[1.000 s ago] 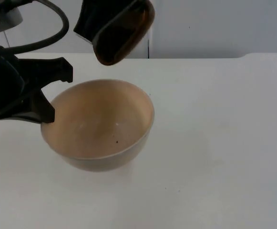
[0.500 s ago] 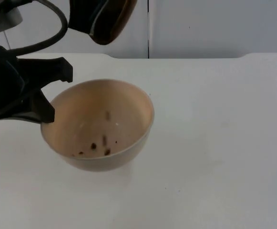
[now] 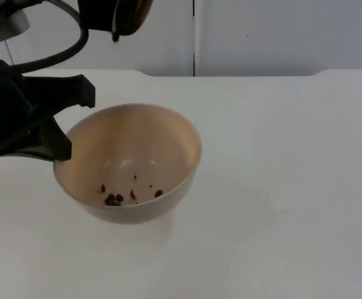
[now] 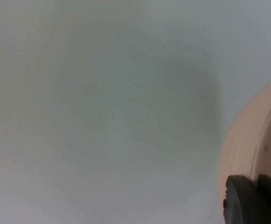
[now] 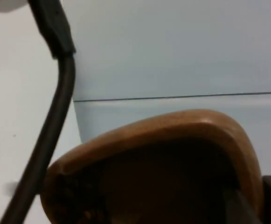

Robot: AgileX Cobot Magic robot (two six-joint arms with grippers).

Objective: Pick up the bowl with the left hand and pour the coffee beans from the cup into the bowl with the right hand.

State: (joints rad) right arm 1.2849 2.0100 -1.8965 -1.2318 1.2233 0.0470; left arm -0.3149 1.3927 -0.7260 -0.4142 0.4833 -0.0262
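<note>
Pour step under way. Left tool (image 3: 59, 121) clamps rim of beige round bowl (image 3: 131, 162), a few dark coffee beans (image 3: 115, 198) inside. Right tool holds tilted brown wooden cup (image 3: 128, 12) above, behind bowl. Next: more tilt, mouth over bowl centre.

A cream-beige bowl (image 3: 128, 163), plain and without pattern, has a paler off-white outer wall. Dark brown coffee beans (image 3: 113, 199) speckle its inner floor. The black left gripper (image 3: 59, 121) is clamped on the bowl's rim, one black finger to each side of the beige wall. The cup (image 5: 172, 158) in the black right gripper (image 3: 100, 12) is warm amber-brown with a dark brown inside. The table (image 3: 280, 187) is plain white; the partition wall (image 3: 280, 34) is pale grey.
</note>
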